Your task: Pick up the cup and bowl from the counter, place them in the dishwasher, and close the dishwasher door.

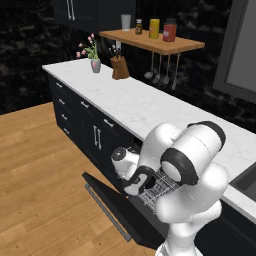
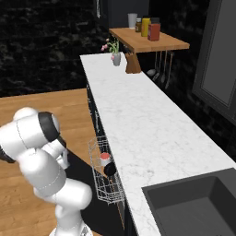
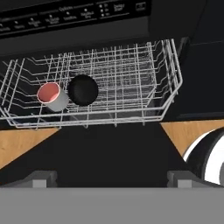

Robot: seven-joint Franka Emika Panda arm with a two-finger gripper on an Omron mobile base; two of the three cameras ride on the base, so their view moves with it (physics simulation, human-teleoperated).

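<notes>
Below white marble counter (image 2: 152,133), open dishwasher door (image 1: 117,205), wood floor (image 1: 40,165), hand (image 3: 111,177) seemingly released

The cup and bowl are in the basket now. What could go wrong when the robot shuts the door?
1. The white wire basket is pulled out over the open dishwasher door. If it stays out, the rising door might bump it.
2. The cup and bowl lie side by side in the basket, the cup upright, so a jolt could rattle them.
3. The gripper is spread open above the door and may slip on it.
</notes>
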